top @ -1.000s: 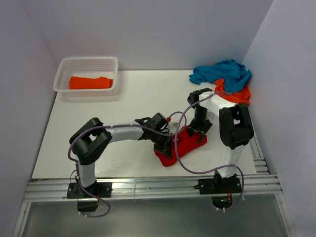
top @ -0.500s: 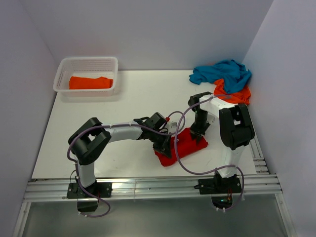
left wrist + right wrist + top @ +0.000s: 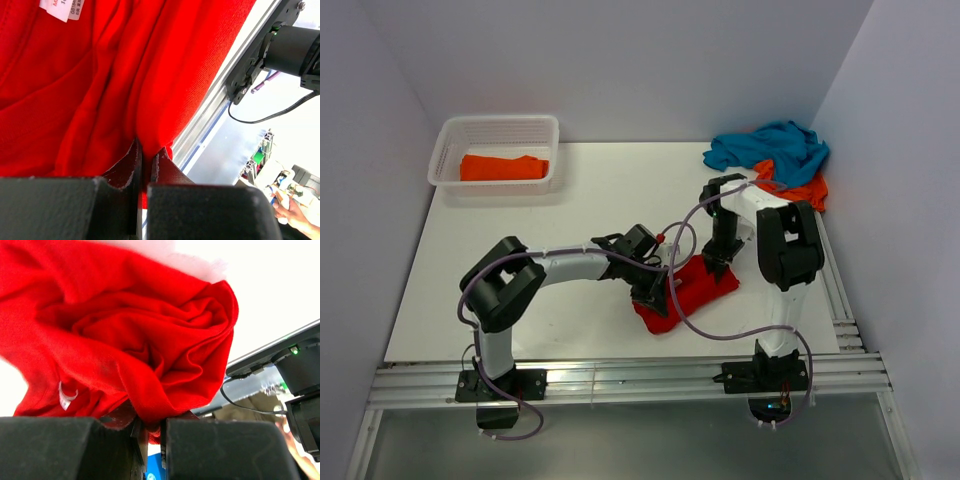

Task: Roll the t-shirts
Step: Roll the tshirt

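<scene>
A rolled bright red t-shirt [image 3: 688,292] lies between my two grippers near the table's front. My left gripper [image 3: 652,290] is shut on its left end, red cloth [image 3: 100,75] pinched between the fingers [image 3: 129,162]. On the right end my right gripper [image 3: 720,264] is shut, a fold of the red t-shirt [image 3: 150,340] caught between its jaws. A teal blue t-shirt [image 3: 770,145] lies crumpled over an orange t-shirt [image 3: 802,191] at the back right. Another orange t-shirt [image 3: 503,167] lies rolled in the basket.
A white lattice basket [image 3: 448,140] stands at the back left. An aluminium rail [image 3: 620,378] runs along the near edge, and the right wall stands close to the heap of shirts. Purple cables loop off both arms.
My right gripper has closed onto the right end of the red t-shirt and shifted a little back. The left gripper has kept its grip in place.
</scene>
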Available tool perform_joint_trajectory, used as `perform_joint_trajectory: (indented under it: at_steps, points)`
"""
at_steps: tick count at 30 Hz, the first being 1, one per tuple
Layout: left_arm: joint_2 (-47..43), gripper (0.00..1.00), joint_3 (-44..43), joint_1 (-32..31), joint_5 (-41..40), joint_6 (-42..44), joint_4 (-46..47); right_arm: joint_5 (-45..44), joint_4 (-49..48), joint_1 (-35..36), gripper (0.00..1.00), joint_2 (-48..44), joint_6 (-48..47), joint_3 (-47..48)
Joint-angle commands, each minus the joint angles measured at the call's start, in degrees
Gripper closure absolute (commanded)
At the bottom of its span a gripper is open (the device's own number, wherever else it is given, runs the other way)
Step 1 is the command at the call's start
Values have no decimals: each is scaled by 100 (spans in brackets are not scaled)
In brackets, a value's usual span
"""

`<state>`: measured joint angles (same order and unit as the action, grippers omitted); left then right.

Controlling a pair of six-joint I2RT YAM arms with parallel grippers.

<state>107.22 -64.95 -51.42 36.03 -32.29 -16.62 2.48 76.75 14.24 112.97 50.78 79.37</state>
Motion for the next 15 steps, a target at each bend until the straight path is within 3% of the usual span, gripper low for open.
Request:
perform_joint_trajectory:
  at_steps: [1, 15]
  points:
    - [168, 100, 35, 26, 185, 224, -790, -810, 604, -281, 100, 199, -42, 165]
    - [686, 100, 500, 606, 580, 399, -632, -1030, 613, -361, 100, 1087, 186, 597]
